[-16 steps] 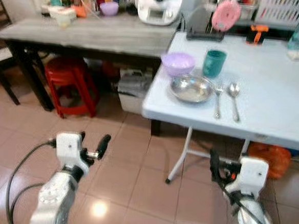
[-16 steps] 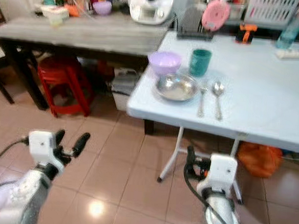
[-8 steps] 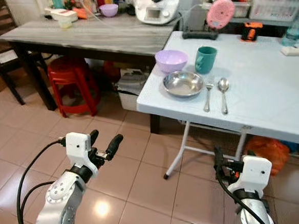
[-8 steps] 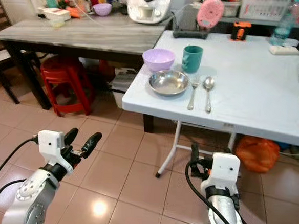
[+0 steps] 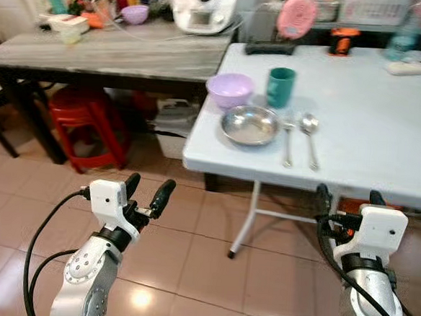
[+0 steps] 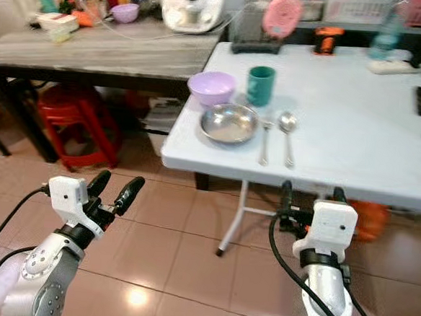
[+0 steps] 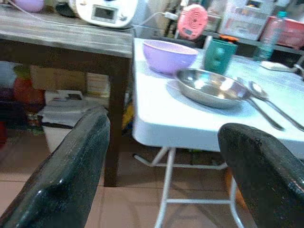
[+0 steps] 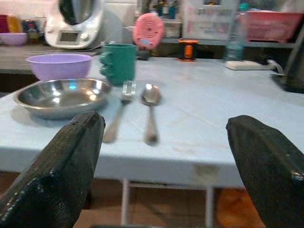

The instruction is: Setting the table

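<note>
A single place setting is sitting at the near left corner of the pale blue worktop (image 5: 386, 120), laid out as a diner standing at that edge would want it. The steel plate (image 5: 250, 125) is lying in the middle of the group, with the fork (image 5: 288, 138) just beside it on the right and the spoon (image 5: 311, 136) next to the fork, both handles pointing toward the near edge. The lilac bowl (image 5: 230, 89) and the teal mug (image 5: 280, 87) are standing just behind the plate, on its far side, within easy reach but out of the way of the cutlery. Judging by this layout, the setting looks largely complete.

Both arms are raised over the tiled floor, in front of the worktop and a little above its edge, holding nothing. The left claw (image 5: 148, 191) is pointing forward toward the gap between the grey wooden side table (image 5: 117, 50) and the blue worktop, its two black fingers spread wide. The right claw (image 5: 346, 198) is rising in front of and just above the near edge, right of the setting, its fingers likewise spread apart and empty.
</note>
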You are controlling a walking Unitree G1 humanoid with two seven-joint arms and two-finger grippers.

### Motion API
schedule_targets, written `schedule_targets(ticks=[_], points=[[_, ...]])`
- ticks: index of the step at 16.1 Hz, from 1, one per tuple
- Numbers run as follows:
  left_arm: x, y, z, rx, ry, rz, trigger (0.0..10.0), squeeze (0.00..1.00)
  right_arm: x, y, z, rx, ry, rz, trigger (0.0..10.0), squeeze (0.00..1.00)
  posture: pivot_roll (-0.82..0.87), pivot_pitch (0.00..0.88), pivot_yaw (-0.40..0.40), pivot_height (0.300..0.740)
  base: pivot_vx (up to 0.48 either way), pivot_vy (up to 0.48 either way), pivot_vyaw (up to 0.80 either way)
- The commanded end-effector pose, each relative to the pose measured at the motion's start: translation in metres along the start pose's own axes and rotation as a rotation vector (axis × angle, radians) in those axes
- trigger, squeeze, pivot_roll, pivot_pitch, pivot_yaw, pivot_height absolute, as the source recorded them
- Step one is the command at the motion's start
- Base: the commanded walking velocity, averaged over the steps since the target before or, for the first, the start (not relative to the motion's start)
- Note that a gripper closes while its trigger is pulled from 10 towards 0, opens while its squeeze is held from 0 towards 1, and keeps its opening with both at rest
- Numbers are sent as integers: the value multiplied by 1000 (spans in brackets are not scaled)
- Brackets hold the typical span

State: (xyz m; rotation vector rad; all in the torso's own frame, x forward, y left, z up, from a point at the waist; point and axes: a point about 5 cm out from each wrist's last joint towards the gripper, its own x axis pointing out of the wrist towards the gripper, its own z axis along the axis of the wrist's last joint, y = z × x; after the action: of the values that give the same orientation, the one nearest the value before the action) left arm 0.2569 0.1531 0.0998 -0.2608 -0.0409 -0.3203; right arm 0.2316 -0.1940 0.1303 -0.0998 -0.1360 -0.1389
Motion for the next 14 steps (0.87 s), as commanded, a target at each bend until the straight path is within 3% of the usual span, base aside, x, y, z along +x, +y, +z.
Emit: schedule_targets(ticks=[1, 3, 12, 14], points=[[-1, 5, 6, 21, -15, 21, 10000, 0, 0, 6, 6, 6, -19, 23, 10000, 0, -65, 42, 89, 740, 465, 0, 525], [-1, 3, 5, 17, -13, 18, 10000, 0, 0, 5, 5, 9, -10, 23, 10000, 0, -67, 42, 87, 740, 469, 0, 641], [-1, 0, 1, 13, 10, -2, 10000, 0, 0, 9, 3, 19, 11, 42, 10000, 0, -70, 39, 86, 740, 465, 0, 0], [-1, -1, -3, 4, 33, -2, 10000, 0, 1, 9, 3, 15, 13, 40, 10000, 0, -70, 38, 82, 740, 199, 0, 0]])
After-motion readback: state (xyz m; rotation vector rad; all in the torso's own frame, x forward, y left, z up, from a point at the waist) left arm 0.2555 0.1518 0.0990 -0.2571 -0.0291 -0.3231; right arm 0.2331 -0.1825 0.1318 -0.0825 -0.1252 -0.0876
